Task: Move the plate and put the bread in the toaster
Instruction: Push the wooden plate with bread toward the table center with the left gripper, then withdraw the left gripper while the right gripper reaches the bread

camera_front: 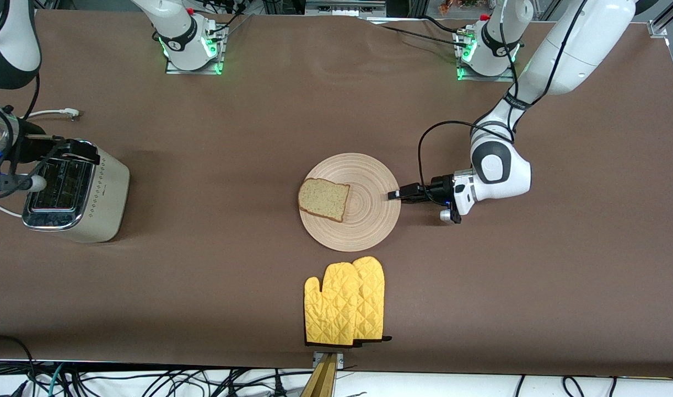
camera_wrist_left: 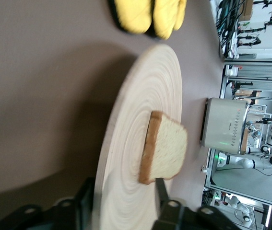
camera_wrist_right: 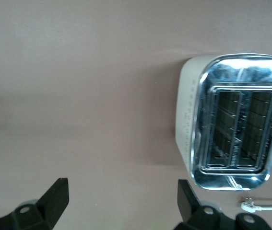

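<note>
The pale wooden plate [camera_front: 369, 182] lies mid-table with the bread [camera_front: 323, 199] on the side of it toward the right arm's end. My left gripper [camera_front: 394, 194] is low at the plate's rim on the left arm's side. In the left wrist view this gripper [camera_wrist_left: 123, 184] is open, its fingers straddling the rim of the plate [camera_wrist_left: 145, 96] with room to spare, and the bread [camera_wrist_left: 167, 148] lies just ahead. The cream toaster [camera_front: 93, 204] stands at the right arm's end. My right gripper [camera_front: 85, 151] hangs open and empty over it; in the right wrist view this gripper [camera_wrist_right: 121, 182] frames bare table beside the toaster [camera_wrist_right: 231, 115].
Two yellow oven mitts [camera_front: 344, 303] lie nearer to the front camera than the plate, close to the table's front edge. The toaster's white cord and plug [camera_front: 66, 114] trail on the table near the right arm's base.
</note>
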`<state>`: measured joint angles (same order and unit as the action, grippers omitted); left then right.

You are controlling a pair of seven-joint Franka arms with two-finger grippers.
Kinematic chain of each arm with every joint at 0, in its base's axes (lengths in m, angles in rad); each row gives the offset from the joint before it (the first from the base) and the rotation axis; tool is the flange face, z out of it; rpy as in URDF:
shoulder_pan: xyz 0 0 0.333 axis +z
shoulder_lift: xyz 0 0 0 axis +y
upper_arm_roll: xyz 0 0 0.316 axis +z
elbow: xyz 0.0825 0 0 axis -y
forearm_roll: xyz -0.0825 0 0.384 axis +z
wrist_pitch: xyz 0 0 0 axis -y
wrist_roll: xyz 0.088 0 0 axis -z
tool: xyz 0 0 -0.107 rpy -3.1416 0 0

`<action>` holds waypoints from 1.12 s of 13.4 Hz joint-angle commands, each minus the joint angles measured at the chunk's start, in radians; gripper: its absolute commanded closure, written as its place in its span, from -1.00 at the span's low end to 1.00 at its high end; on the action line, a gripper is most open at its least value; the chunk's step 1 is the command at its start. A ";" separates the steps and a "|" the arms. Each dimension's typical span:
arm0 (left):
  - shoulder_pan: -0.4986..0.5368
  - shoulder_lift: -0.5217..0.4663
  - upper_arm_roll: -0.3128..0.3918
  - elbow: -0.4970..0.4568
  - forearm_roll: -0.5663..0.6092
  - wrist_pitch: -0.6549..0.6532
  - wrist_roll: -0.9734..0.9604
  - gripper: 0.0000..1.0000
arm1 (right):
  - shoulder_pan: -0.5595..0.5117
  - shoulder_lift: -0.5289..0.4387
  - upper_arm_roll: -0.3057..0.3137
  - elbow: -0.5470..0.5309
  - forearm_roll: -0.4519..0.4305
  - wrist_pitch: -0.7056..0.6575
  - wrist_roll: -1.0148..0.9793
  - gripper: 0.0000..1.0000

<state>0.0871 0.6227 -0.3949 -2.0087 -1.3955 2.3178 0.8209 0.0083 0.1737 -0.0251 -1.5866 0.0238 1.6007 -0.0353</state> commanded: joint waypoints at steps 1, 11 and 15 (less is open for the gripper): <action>0.063 -0.107 -0.002 -0.038 0.067 -0.020 0.020 -1.00 | 0.015 0.019 0.002 0.007 0.072 0.011 0.020 -1.00; 0.160 -0.346 -0.021 0.229 1.107 -0.393 -0.556 -1.00 | 0.160 0.167 0.002 -0.021 0.350 0.223 0.236 -1.00; 0.106 -0.408 -0.059 0.402 1.356 -0.605 -0.854 -1.00 | 0.284 0.233 0.002 -0.019 0.350 0.384 0.398 -1.00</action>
<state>0.2239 0.2320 -0.4317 -1.6766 -0.1499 1.7877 0.0928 0.2356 0.3850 -0.0175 -1.6037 0.3590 1.9180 0.2879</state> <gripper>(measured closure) 0.000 0.000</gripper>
